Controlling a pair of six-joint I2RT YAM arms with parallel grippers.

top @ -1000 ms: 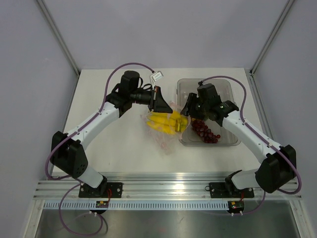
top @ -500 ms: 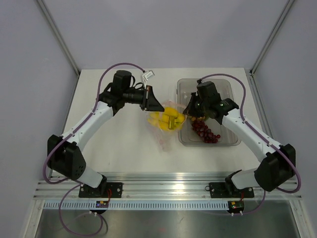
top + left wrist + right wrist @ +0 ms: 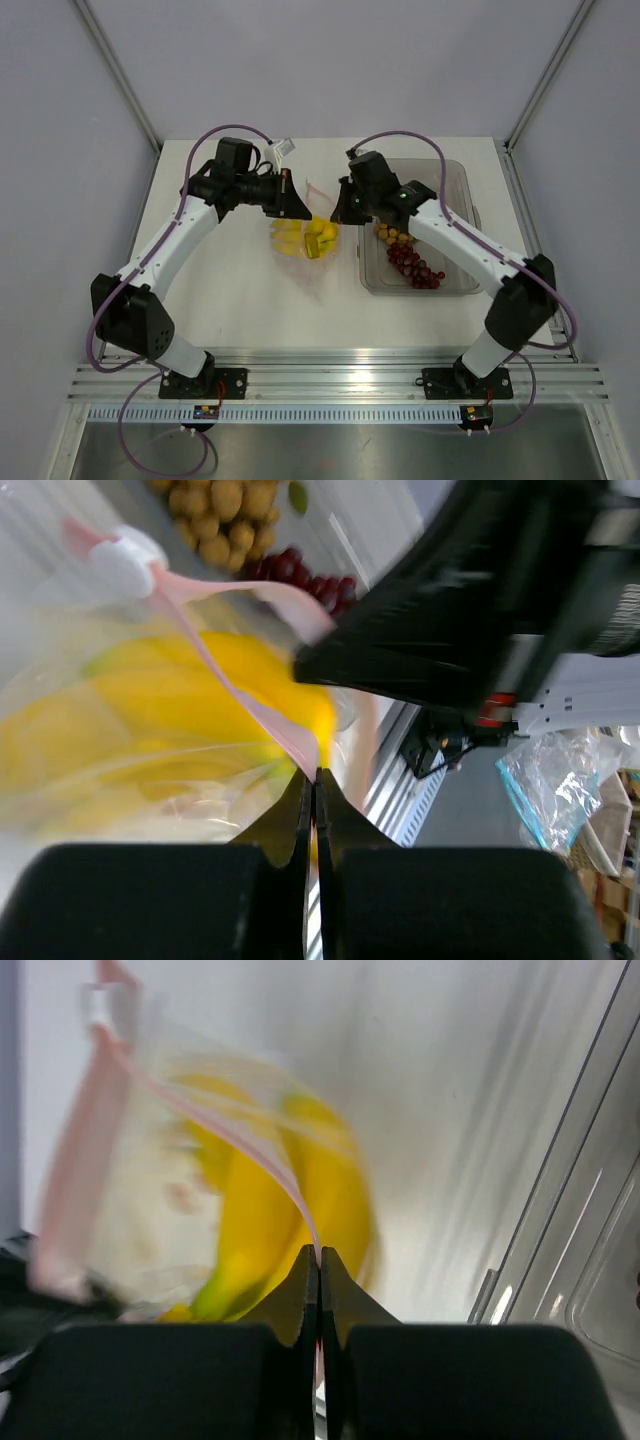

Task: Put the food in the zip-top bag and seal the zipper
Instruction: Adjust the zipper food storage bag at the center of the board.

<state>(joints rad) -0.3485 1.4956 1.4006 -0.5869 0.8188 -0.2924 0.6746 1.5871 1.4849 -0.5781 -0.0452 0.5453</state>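
- Table (image 3: 220, 300): both arms reach out over it and meet near its middle, with the bag (image 3: 312, 274) slung between their tips.
- Tray (image 3: 455, 180): it sits on the right arm's side, just beside and partly under that arm's forearm. From the left gripper (image 3: 293, 204) it lies beyond the bag and the other gripper.
- Bag: its mouth is raised between the two grippers and its body sags down toward the arm bases.
- Bananas (image 3: 305, 238): already inside the bag, just below both sets of fingertips.
- Grapes (image 3: 415, 265): loose in the tray, behind the right gripper (image 3: 343, 206) and toward its base.
- Tan fruits (image 3: 390, 234): also in the tray, just behind the right gripper's tips and nearer to it than the grapes.
- Left gripper: the wrist view shows its jaws pinched tight on the zipper (image 3: 233, 672), with nothing else in them.
- Right gripper: jaws likewise pinched on the pink strip at the opposite lip.
- Zipper: its long axis runs roughly across the line between the grippers, so the mouth faces up and away from the bases.
- Slider (image 3: 122, 562): a white tab at the far end of the strip from the left fingertips.
- Judgement: the remaining food lies on the right arm's side, so that arm is the nearer one to fetch it. It would have to let go of the lip first.
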